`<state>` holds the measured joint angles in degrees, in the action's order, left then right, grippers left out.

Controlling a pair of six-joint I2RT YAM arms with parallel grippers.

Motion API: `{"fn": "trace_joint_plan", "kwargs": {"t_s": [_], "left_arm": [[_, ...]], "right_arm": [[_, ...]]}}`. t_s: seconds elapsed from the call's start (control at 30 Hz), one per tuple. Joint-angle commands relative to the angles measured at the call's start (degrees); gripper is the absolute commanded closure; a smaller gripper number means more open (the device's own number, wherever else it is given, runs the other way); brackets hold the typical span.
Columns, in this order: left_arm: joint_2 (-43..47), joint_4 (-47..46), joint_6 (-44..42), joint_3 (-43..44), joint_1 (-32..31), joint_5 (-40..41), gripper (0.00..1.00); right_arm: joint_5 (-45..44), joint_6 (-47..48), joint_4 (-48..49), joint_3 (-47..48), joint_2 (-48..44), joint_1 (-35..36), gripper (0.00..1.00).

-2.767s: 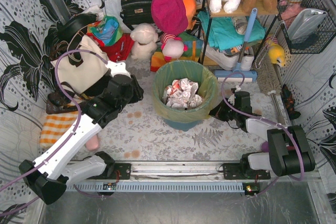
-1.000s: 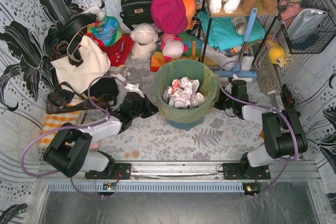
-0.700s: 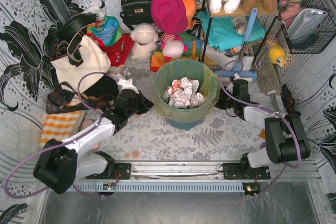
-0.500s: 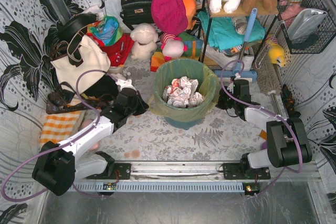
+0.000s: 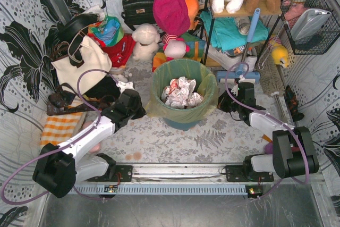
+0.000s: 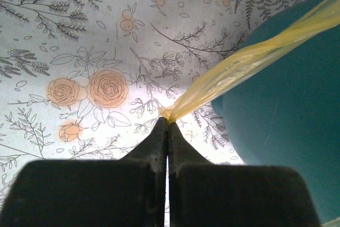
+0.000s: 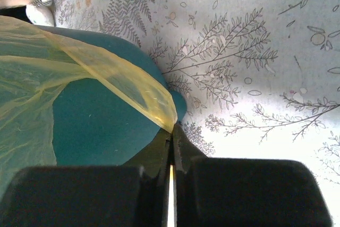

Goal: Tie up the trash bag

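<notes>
The trash bag (image 5: 199, 86), thin yellow-green plastic, lines the teal round bin (image 5: 181, 123) at mid-table, with crumpled white and red paper (image 5: 179, 93) inside. My left gripper (image 5: 142, 112) is shut on the bag's left rim, which stretches as a yellow strip (image 6: 239, 65) from the fingertips (image 6: 159, 131) to the bin (image 6: 281, 115). My right gripper (image 5: 222, 104) is shut on the bag's right rim, a flat yellow strip (image 7: 122, 86) running over the bin's side (image 7: 101, 131).
A cream tote bag (image 5: 79, 67) with black straps lies at the left, with soft toys (image 5: 146, 41) and bags behind the bin. A shelf rack (image 5: 234, 30) and a mop (image 5: 241, 65) stand at the back right. An orange checked cloth (image 5: 56, 128) lies near left.
The left arm swung down to the bag's left rim, shut on it and pulled it outward to the left. The right gripper moved up to the right rim and holds it. The bin shifted slightly left.
</notes>
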<state>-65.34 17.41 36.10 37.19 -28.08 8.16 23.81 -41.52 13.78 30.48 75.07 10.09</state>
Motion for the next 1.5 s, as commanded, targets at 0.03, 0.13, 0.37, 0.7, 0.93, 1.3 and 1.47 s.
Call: {"fn": "trace_joint_plan", "kwargs": {"t_s": [0.03, 0.13, 0.37, 0.7, 0.93, 1.3, 1.47], "left_arm": [[0.3, 2.6, -0.7, 1.7, 0.3, 1.6, 1.00], [1.0, 1.2, -0.5, 1.9, 0.3, 0.0, 0.92], [1.5, -3.7, 0.0, 1.2, 0.3, -3.1, 0.65], [-1.7, -9.7, 0.9, 0.6, 0.3, -5.0, 0.45], [-5.4, -13.8, 0.7, 0.9, 0.3, -5.6, 0.45], [-11.1, -17.2, 0.8, -0.4, 0.3, -6.3, 0.54], [-11.9, -17.2, 0.6, -0.7, 0.4, -6.2, 0.60]], "right_arm": [[1.0, 0.5, 0.2, -1.6, -2.3, -0.2, 1.00], [1.2, 0.3, 0.6, -1.6, -2.1, -0.2, 1.00], [2.0, -0.4, 1.6, -1.7, -1.6, -0.2, 1.00], [2.3, -0.7, 1.5, -1.4, -1.0, -0.2, 1.00], [2.3, -0.6, 1.4, -1.6, -0.9, -0.2, 1.00], [2.5, -0.6, 1.9, -1.6, 0.1, -0.2, 1.00], [2.4, -0.9, 2.0, -1.7, -0.2, -0.2, 1.00]]}}
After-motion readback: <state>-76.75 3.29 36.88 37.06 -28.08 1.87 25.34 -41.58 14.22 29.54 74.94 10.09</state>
